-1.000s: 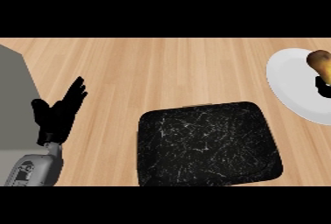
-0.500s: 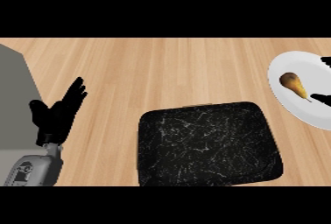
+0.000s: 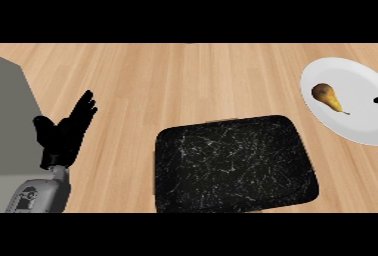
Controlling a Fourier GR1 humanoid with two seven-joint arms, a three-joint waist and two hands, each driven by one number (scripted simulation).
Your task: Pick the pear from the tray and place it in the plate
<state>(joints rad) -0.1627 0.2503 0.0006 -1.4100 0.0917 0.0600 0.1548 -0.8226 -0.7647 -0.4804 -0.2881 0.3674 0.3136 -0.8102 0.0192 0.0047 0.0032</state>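
pear (image 3: 325,96): brown-yellow, lying on its side, fat end up-left, thin stem end pointing down-right, on the plate's left part | plate (image 3: 353,122): white, round, at the right edge, partly cut off | tray (image 3: 235,165): black, marbled, rounded corners, lower centre, nothing on it, just left-below the plate

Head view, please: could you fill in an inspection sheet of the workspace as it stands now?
Surface: light wooden counter, with a grey area along its left side.
Job's things: pear lies on the white plate at the right edge; black marbled tray at centre holds nothing.
Clutter: nothing seen.
Hands: left hand rests open at the left, fingers up, touching nothing; of the right hand only a small dark tip shows at the right edge over the plate, state not readable.
Cables: nothing seen.
Surroundings: nothing seen beyond the counter.
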